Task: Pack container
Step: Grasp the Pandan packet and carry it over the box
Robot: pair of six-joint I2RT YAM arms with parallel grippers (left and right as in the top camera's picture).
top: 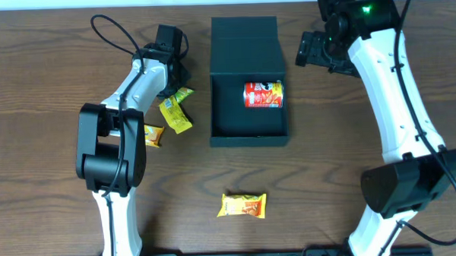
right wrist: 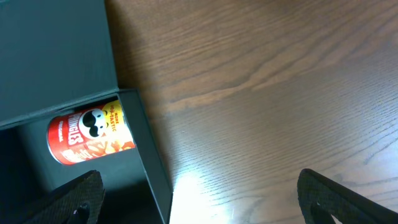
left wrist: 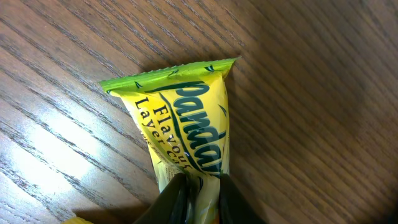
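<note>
Two right fingers point(right wrist: 78, 199) near container point(right wrist: 149, 162) wall.

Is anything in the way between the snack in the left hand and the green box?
Nothing visible. Only bare table lies between the pandan packet in the left hand and the container. The can inside leaves floor free.

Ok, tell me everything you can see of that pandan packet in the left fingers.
The pandan packet is a glossy yellow wrapper, sealed, with a green saw-toothed end seal and dark green print reading pandan Flavour Layer. The left fingers pinch one end; the green end points away over the wooden table, left of the container. Whether it is lifted cannot be told.
</note>
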